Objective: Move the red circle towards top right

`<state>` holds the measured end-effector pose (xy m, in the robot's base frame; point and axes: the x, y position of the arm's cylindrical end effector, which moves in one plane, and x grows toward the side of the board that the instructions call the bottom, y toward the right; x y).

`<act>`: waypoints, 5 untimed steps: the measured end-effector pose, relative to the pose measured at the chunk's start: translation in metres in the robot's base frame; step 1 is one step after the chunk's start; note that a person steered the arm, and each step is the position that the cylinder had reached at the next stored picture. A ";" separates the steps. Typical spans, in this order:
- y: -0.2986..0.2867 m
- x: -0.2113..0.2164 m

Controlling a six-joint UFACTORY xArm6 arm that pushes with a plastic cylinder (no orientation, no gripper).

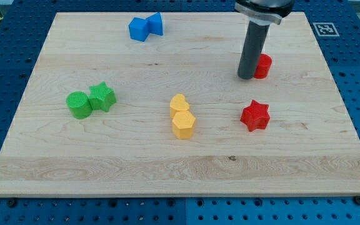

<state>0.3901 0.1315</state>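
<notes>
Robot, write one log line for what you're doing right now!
task: red circle to top right | my tip: touching red circle on its left | red star: below, apart | status: pushing not finished

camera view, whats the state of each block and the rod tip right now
my tip: down on the board, touching the red circle's left side
red circle: upper right area, partly hidden by the rod
red star: alone, below the circle
yellow heart: touching the yellow hexagon below it
green circle: touching the green star
two blue blocks: touching, near the top edge
</notes>
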 end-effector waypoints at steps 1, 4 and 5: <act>0.014 -0.004; 0.045 -0.018; 0.064 -0.040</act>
<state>0.3500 0.1951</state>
